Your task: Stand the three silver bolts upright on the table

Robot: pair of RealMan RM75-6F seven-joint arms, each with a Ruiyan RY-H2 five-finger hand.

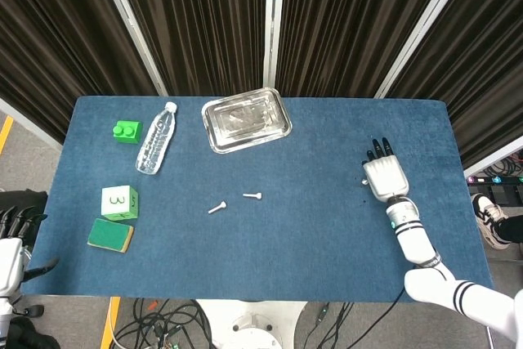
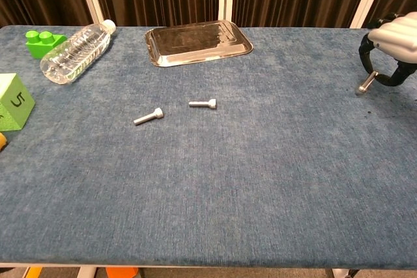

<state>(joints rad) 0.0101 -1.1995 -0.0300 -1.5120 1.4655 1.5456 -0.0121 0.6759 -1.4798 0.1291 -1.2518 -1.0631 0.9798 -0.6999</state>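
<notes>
Leftmost, the left hand (image 1: 11,243) hangs off the counter's (image 1: 310,243) edge, holding nothing, its fingers apart. On the blue counter lie a sponge (image 1: 110,235), a green cube (image 1: 120,203), a green brick (image 1: 127,131) and a bottle (image 1: 156,139) on its side, with a steel tray (image 1: 246,119) behind. Near the middle, two bolts lie flat, just apart: bolt one (image 2: 148,117) and bolt two (image 2: 203,103). At far right, the right hand (image 2: 391,50) pinches the third bolt (image 2: 365,83), tilted and raised above the cloth.
</notes>
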